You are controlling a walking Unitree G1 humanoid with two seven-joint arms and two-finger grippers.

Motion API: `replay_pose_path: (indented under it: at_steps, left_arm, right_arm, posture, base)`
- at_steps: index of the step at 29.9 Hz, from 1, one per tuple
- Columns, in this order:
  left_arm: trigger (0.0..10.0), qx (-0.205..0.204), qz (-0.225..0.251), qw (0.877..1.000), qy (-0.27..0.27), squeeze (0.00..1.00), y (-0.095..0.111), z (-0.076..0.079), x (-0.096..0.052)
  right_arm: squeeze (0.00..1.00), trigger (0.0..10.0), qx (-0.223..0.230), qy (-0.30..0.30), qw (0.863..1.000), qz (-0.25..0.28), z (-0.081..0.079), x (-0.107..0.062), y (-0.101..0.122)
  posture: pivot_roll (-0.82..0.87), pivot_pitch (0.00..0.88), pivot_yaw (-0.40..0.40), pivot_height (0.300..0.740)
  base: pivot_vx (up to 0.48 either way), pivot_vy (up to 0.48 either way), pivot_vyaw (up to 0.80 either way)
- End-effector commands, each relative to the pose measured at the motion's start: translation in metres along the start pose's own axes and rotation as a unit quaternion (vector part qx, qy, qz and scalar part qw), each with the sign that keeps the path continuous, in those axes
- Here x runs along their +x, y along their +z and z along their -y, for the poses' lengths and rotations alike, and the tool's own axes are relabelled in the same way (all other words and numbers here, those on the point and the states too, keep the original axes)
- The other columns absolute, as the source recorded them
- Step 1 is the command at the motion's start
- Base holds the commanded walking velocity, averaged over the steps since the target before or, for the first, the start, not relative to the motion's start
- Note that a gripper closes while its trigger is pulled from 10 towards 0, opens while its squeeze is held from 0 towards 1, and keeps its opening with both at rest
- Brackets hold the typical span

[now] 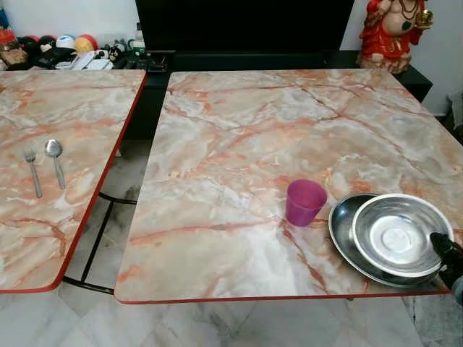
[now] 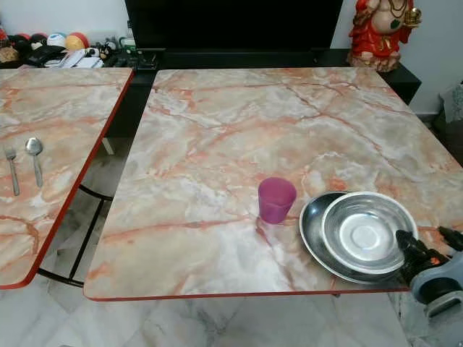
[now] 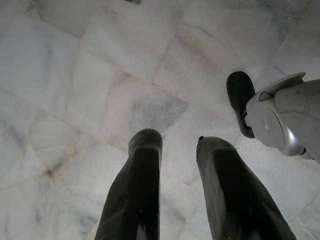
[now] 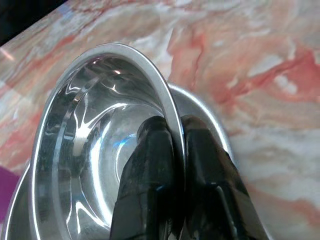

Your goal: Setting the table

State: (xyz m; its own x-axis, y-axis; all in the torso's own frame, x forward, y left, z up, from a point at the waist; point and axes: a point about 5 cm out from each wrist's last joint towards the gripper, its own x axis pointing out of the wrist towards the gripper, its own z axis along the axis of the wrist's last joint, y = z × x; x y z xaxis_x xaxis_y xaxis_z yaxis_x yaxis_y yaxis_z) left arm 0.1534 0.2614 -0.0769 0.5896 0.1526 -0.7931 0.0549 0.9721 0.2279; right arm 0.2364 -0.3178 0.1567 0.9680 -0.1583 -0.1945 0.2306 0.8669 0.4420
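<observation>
Two black fingers of your right gripper pinch the rim of the shallow round steel bowl, one inside and one outside, likely to set it down on the wider steel plate beneath, near the marble-patterned table's front right edge. Your left gripper hangs parted over floor tiles. Beyond the purple plastic cup, you have broad bare tabletop.

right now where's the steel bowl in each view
Left eye view: steel bowl near the table's front right corner, held over the steel plate.
Right eye view: same spot, right of the purple cup.
Right wrist view: close up, rim pinched by the right gripper.
Left wrist view: floor, no bowl.
Shared landmark: the purple cup.
</observation>
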Motion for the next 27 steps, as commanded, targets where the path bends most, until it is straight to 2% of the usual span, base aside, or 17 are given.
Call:
replay_pose_path:
  at_steps: [1,6,14,22,24,27]
  left_arm:
    - [10.0,0.011,-0.022,1.000,-0.006,0.00,-0.012,0.001,-0.003]
    - [10.0,0.011,-0.022,1.000,-0.006,0.00,-0.013,0.001,-0.003]
    - [10.0,0.012,-0.019,1.000,-0.005,0.00,-0.011,0.000,-0.003]
    - [10.0,0.011,-0.021,1.000,-0.005,0.00,-0.012,0.000,-0.003]
    - [10.0,0.010,-0.021,1.000,-0.004,0.00,-0.012,-0.001,-0.003]
    - [10.0,0.010,-0.020,1.000,-0.004,0.00,-0.012,-0.001,-0.003]
  right_arm:
    - [0.00,10.0,0.000,-0.019,1.000,0.000,0.006,0.000,-0.003]
    - [0.00,10.0,0.008,-0.024,1.000,-0.005,0.006,0.003,-0.010]
    - [0.00,10.0,0.033,-0.001,0.999,-0.004,-0.004,0.009,-0.016]
    - [0.00,10.0,0.038,0.007,0.999,-0.005,-0.009,0.013,-0.018]
    - [0.30,10.0,0.035,0.006,0.999,-0.005,-0.009,0.013,-0.019]
    - [0.31,10.0,0.030,0.008,1.000,-0.004,-0.010,0.013,-0.018]
  posture:
    - [-0.11,0.140,0.015,0.740]
    - [-0.10,0.135,0.016,0.740]
    - [-0.10,0.140,0.015,0.740]
    - [-0.09,0.143,0.015,0.740]
    - [-0.09,0.143,0.015,0.740]
    - [-0.09,0.146,0.017,0.740]
  base:
    - [0.000,0.000,0.00]
    - [0.000,0.000,0.00]
    - [0.000,0.000,0.00]
    - [0.000,0.000,0.00]
    - [0.000,0.000,0.00]
    - [0.000,0.000,0.00]
